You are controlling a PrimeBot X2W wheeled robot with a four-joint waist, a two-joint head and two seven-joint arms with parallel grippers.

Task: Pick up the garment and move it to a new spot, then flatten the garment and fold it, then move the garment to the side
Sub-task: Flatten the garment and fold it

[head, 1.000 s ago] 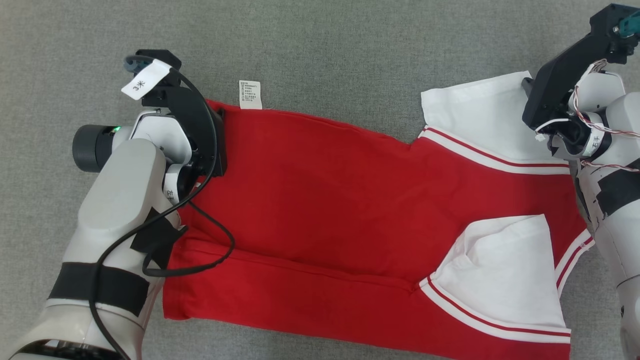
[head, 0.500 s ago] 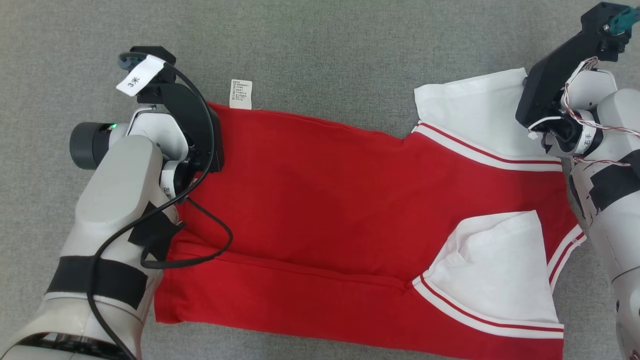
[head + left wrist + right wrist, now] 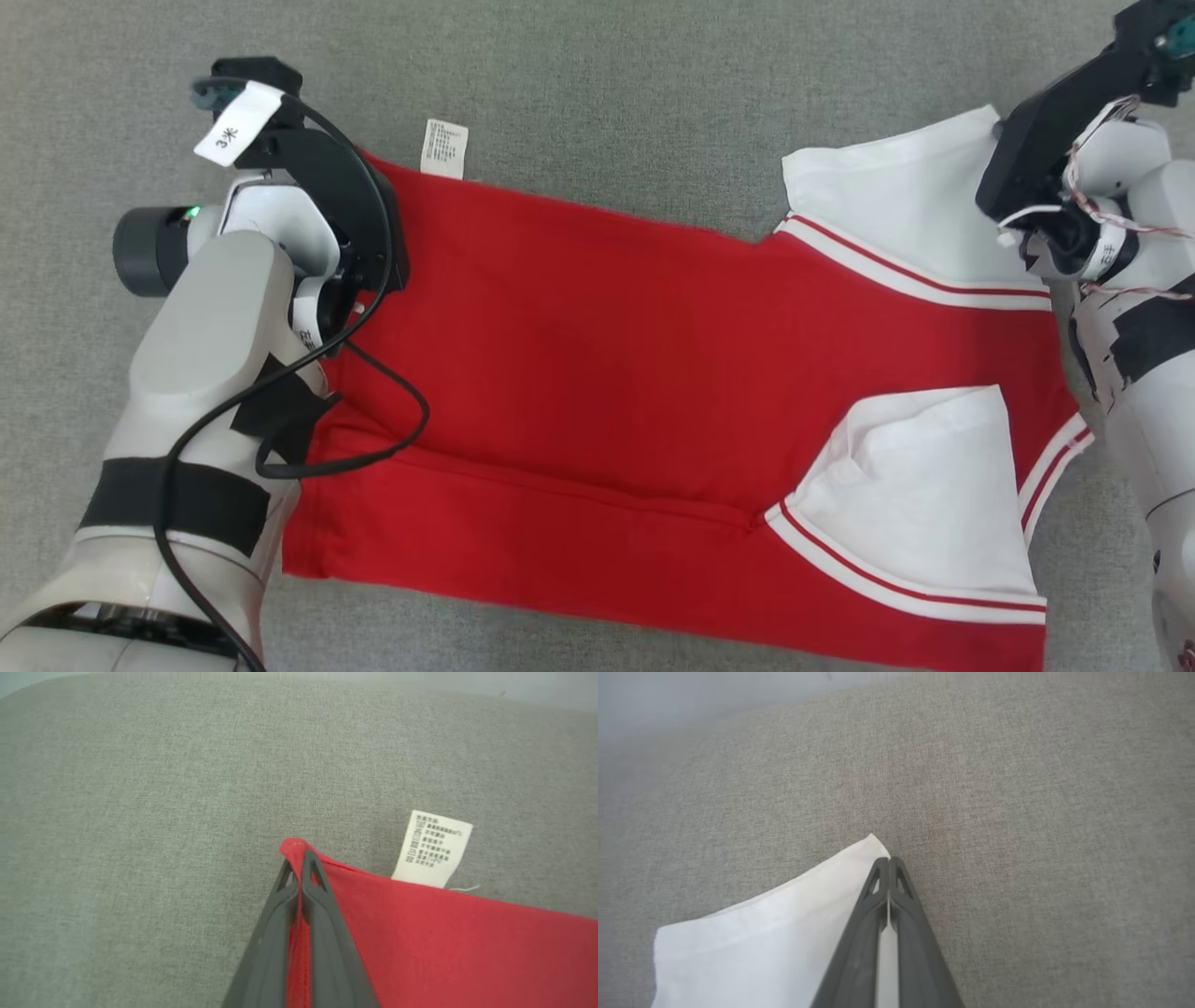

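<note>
- Your garment [image 3: 653,373], a red shirt with white sleeves, lies spread on the grey woven surface [image 3: 597,75]. In the head view it runs from 9 to 3 o'clock, with the hem toward 9 and the sleeves toward 3.
- Your left gripper [image 3: 299,858] sits at the garment's 10 o'clock corner. In the left wrist view the jaws are clamped on that red corner: a strip of red cloth shows between the two dark fingers [image 3: 327,933], and the tip of the corner pokes just past them.
- A white care label [image 3: 432,848] sticks out from the garment's far edge, near that gripper at its 2 o'clock in the wrist view, and lies flat on the grey surface.
- Your right gripper [image 3: 888,861] is at the garment's 2 o'clock corner, on the far white sleeve [image 3: 896,205]. The jaws are pressed together on the sleeve's edge just beside its corner, with white cloth visible in the thin slit between the fingers.
- The near white sleeve [image 3: 924,495] lies folded in over the red body at 4 o'clock, bordered by red and white stripes.
- A long crease [image 3: 579,490] crosses the red cloth on the near side — from about 8 toward 4 o'clock.
- A black cable [image 3: 387,439] loops from your left forearm over the red cloth at 9 o'clock.
- You cannot tell whether either pinched corner is lifted clear of the surface.
</note>
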